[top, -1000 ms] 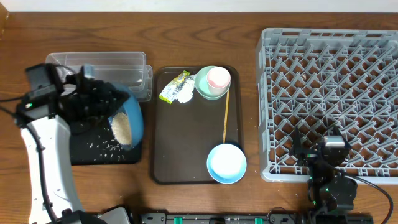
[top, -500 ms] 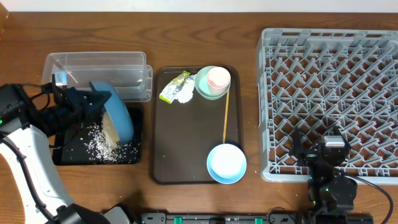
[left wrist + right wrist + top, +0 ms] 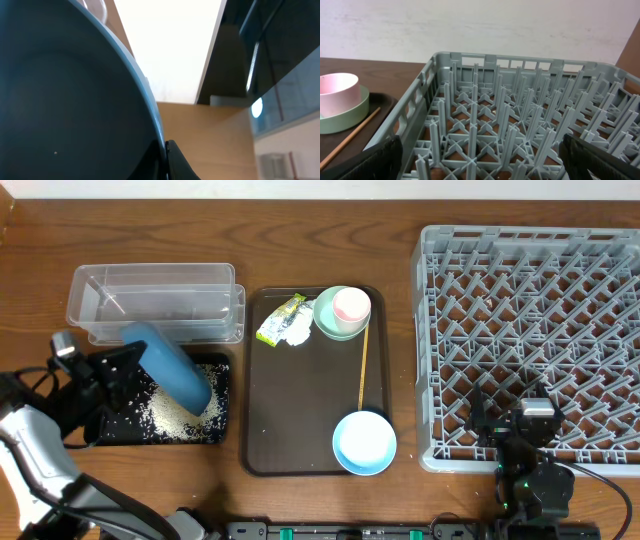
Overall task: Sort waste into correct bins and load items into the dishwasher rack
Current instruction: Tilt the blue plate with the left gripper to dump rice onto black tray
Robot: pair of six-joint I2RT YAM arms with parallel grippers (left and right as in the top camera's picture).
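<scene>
My left gripper (image 3: 128,367) is shut on the rim of the large blue dish (image 3: 170,368), tipped on edge over the black tray (image 3: 108,432). The dish fills the left side of the left wrist view (image 3: 65,100). White rice (image 3: 175,412) lies heaped in the black tray. The clear tub (image 3: 155,300) stands behind it. The yellow-green wrapper (image 3: 282,322), mint-green bowl (image 3: 326,320) with the pink cup (image 3: 351,305) in it, wooden stick (image 3: 362,364) and light-blue bowl (image 3: 364,443) sit on the brown tray (image 3: 300,400). My right gripper (image 3: 528,430) is open at the grey rack's (image 3: 540,310) front edge.
The right wrist view looks over the rack's pegs (image 3: 520,125), with the pink cup (image 3: 337,92), mint-green bowl (image 3: 350,117) and stick (image 3: 350,145) at its left. Bare wooden table surrounds the trays.
My left arm has swung left, tipping the blue dish further over. The rice has slid out of the dish into the black tray. The right arm has not moved.
</scene>
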